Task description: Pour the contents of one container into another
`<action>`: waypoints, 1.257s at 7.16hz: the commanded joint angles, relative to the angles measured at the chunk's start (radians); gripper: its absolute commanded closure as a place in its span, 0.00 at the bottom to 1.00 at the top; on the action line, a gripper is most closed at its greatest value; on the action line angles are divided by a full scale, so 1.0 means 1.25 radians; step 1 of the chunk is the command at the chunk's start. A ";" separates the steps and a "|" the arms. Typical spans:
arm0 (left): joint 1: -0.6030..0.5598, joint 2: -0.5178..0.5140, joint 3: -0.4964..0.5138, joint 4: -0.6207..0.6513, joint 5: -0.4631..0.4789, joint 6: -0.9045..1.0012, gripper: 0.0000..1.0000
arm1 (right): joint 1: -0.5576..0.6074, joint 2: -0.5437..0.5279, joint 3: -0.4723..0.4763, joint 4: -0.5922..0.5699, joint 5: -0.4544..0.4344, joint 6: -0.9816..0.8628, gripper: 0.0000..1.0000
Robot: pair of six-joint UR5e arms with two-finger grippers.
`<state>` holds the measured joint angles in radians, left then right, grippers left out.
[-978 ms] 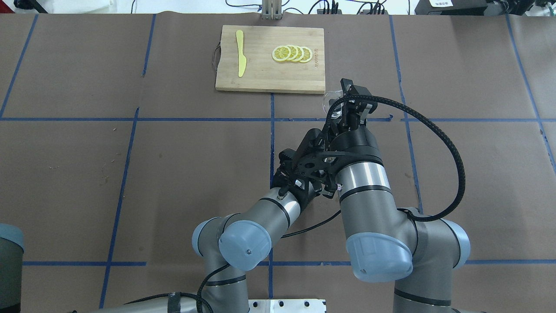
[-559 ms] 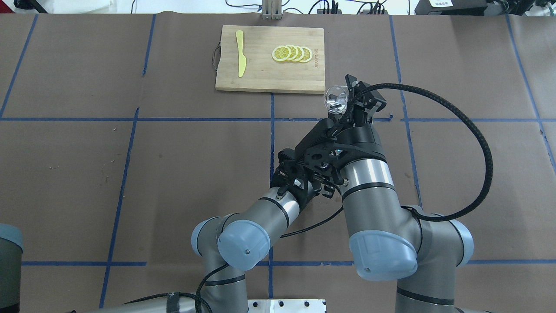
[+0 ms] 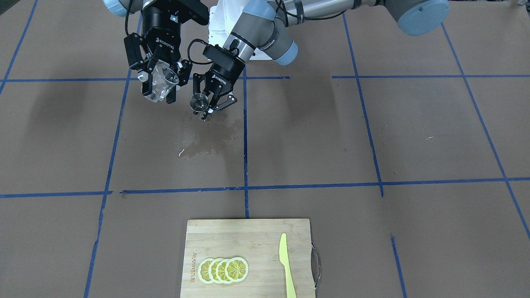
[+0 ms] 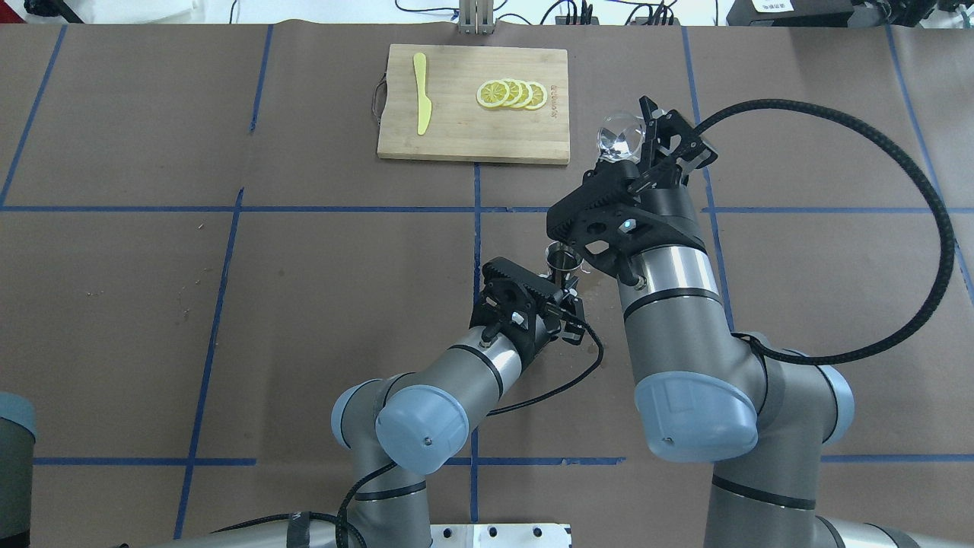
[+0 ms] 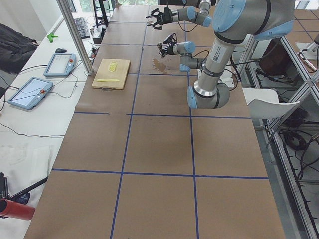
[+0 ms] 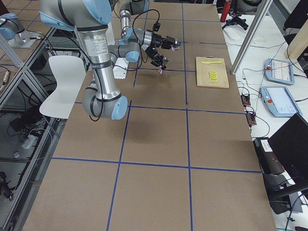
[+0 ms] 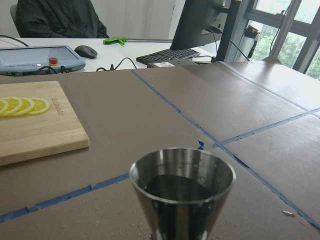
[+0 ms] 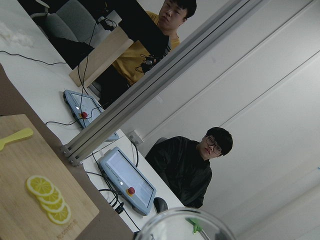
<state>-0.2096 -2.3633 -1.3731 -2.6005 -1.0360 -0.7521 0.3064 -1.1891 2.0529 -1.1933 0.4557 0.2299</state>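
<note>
Finishing the pour, apparently: right gripper (image 3: 158,90) grasps glass cup (image 4: 620,137), left gripper (image 3: 208,103) grasps filled jigger (image 7: 182,192); setting down seems next.

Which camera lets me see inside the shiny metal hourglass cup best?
The left wrist-mounted view: the silvery steel hourglass-shaped jigger fills the foreground, liquid visible inside. The front-facing and overhead views show it small; the side views, barely a speck.

The table (image 4: 114,304) was brown, with blue tape lines (image 4: 342,208) making big squares on it. The cutting board (image 4: 456,129) was pale wood. The lemon slices (image 4: 511,94) and the knife (image 4: 421,93) were yellow. The jigger (image 7: 182,192) was shiny silver. The glass cup (image 3: 160,85) was see-through.
</note>
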 commanded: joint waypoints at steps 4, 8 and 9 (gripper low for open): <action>-0.003 0.121 -0.126 0.006 0.086 -0.007 1.00 | 0.017 -0.058 0.029 0.000 0.096 0.445 1.00; -0.044 0.229 -0.153 0.016 0.268 -0.102 1.00 | 0.077 -0.197 0.035 -0.003 0.262 0.665 1.00; -0.063 0.270 -0.154 0.019 0.289 -0.106 1.00 | 0.097 -0.230 0.036 -0.004 0.300 0.680 1.00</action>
<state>-0.2623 -2.0882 -1.5624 -2.5822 -0.7161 -0.8603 0.4001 -1.4095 2.0980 -1.1959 0.7776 1.0541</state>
